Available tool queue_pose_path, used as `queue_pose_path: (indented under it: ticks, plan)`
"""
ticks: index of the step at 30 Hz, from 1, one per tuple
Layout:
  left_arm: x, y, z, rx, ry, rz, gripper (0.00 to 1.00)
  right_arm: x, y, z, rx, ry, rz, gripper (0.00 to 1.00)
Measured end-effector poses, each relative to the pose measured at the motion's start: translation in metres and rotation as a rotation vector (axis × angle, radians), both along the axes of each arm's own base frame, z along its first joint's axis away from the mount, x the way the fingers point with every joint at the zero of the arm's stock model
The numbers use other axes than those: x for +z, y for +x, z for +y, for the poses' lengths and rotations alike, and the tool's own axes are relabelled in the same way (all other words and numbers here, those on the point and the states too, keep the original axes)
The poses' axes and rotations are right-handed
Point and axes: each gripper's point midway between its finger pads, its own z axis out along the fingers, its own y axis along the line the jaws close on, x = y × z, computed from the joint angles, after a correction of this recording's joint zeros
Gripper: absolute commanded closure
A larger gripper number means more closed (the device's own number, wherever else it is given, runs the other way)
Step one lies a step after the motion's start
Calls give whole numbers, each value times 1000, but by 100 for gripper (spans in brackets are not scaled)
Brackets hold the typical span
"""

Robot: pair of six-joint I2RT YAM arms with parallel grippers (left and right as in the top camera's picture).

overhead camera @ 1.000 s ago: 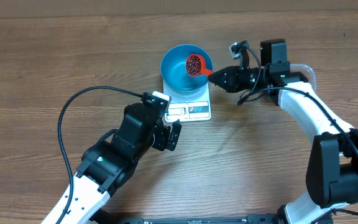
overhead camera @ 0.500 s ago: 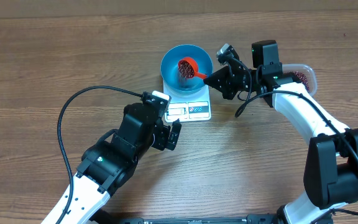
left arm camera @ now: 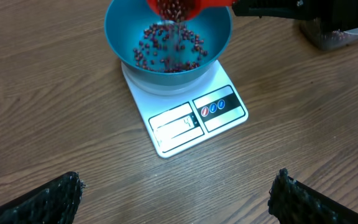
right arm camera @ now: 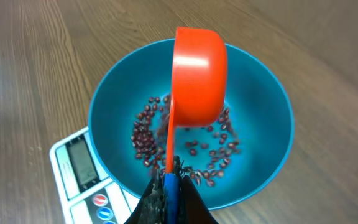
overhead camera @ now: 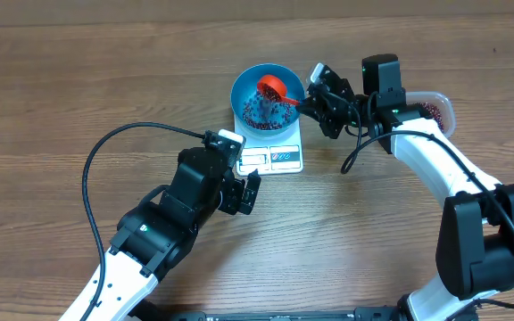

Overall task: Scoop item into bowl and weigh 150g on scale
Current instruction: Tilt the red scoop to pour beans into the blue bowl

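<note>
On the far middle of the wooden table [overhead camera: 61, 107], the blue bowl [overhead camera: 255, 114] stands on the white kitchen scale [overhead camera: 282, 157], with the display and the buttons of the scale on the near edge. The right gripper [overhead camera: 315, 105] is closed on the handle of an orange scoop [right arm camera: 197, 74] and holds it over the bowl from the right side. The scoop is tipped, its mouth down toward the bowl. In the left wrist view, some beans show at the scoop mouth. Small dark red beans [right arm camera: 185, 146] lie loose on the bottom of the bowl, not covering it fully. To the right of the bowl, behind the right arm, is a clear plastic tub [overhead camera: 437, 107] with more beans of the same kind inside. The left gripper [left arm camera: 178, 202] has its fingers spread wide and holds nothing; it is above the table near the scale, on the near side, apart from it.
</note>
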Motion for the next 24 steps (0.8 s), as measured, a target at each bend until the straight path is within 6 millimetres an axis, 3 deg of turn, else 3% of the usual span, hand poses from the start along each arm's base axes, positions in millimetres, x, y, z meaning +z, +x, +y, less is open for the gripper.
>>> queue_pose_path:
  ticks: [10,24]
  plan:
    - [0,0,0,0,0,0,1,7,7,1,58,-39,-131,96]
    - [0,0,0,0,0,0,0,3,3,0,77,-57,-128,96]
